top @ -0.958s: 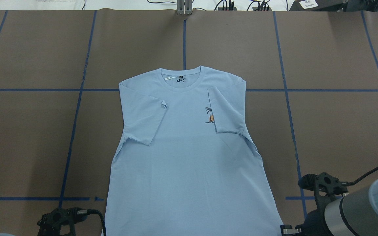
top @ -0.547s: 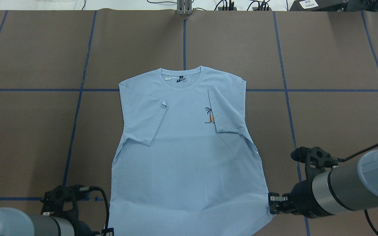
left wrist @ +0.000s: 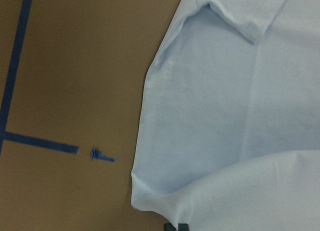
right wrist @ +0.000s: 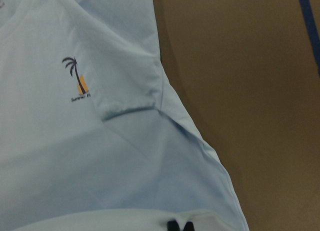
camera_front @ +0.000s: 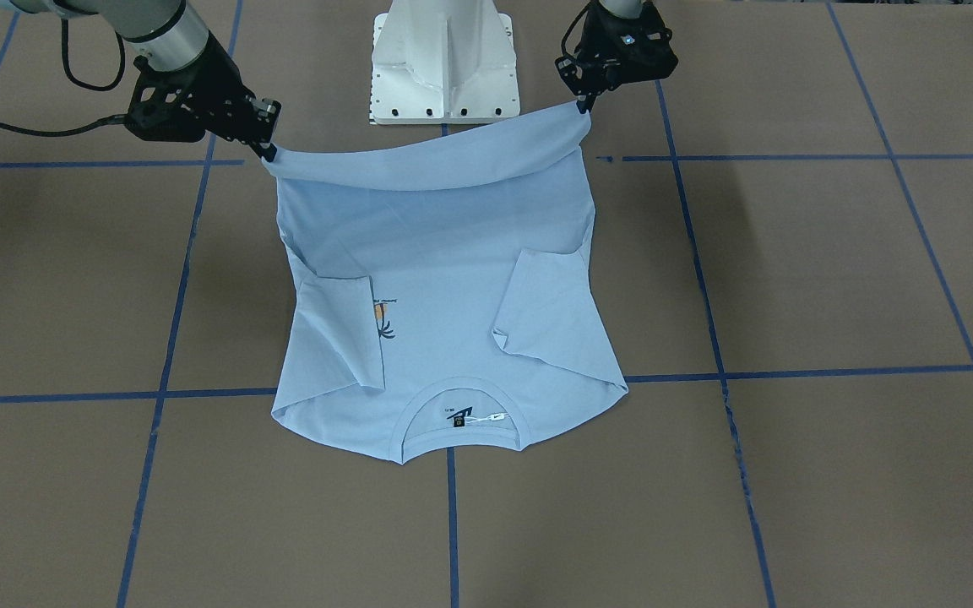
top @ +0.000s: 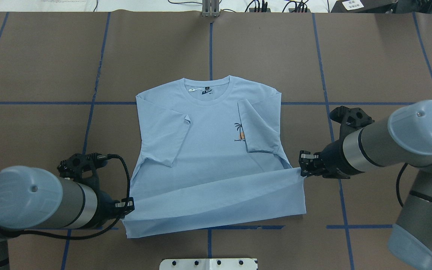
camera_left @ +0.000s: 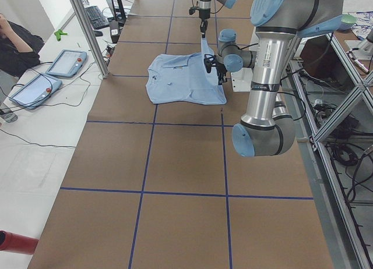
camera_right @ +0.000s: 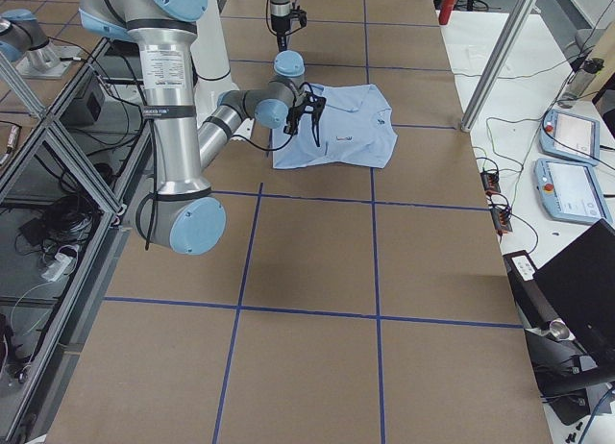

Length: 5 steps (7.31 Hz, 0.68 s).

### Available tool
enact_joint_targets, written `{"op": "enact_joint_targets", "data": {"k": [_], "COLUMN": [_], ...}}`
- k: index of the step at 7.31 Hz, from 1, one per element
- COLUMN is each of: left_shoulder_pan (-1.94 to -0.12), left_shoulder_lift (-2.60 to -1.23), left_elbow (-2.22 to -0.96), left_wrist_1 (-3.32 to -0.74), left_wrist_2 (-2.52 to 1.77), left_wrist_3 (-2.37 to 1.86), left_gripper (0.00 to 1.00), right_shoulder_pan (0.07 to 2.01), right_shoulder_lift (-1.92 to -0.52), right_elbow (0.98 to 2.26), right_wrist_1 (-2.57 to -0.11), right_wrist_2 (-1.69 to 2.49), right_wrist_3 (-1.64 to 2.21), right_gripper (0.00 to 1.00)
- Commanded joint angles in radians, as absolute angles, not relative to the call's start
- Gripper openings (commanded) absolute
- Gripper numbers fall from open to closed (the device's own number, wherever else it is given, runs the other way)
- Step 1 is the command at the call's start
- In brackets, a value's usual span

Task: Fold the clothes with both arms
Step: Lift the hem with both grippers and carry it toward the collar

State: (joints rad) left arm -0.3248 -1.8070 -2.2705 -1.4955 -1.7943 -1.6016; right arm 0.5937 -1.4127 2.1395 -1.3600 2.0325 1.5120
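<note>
clamped tight on both bottom corners of the t-shirt [top: 208, 142] with left gripper [top: 128, 205] and right gripper [top: 303, 170], hem raised toward the collar, rest flat at the middle of the table [top: 32, 56]. could skew the fold, right corner sitting farther forward than left; could drag the tucked sleeves [top: 261, 127] loose if swept low. no obstacle between hem and collar; white pedestal base [camera_front: 444, 67] behind, blue tape lines [top: 210, 48] underneath.

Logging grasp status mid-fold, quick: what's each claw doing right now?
Left claw: closed, holding a lifted hem corner of the T-shirt.
Right claw: closed, holding the other hem corner.
</note>
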Motion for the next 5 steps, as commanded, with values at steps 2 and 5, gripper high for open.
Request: {"op": "enact_joint_targets", "data": {"k": [2,5], "left_shoulder_pan": [-0.449,-0.625], "left_shoulder_lift": [-1.897,-1.995], "left_elbow": [-2.152,-2.004], "left_wrist_1": [-1.499,-1.505], "left_wrist_2": [-1.807,-1.847], "left_wrist_3": [-1.547,-1.461], "left_gripper": [0.0,0.0], "right_shoulder_pan": [0.698,0.794], "right_shoulder_lift": [-1.261,-1.157], "right_elbow": [1.982,1.828], "right_wrist_1": [-1.362,-1.361], "right_wrist_2": [2.057,2.065], "right_wrist_3": [1.499,1.425], "right_gripper": [0.0,0.0]}}
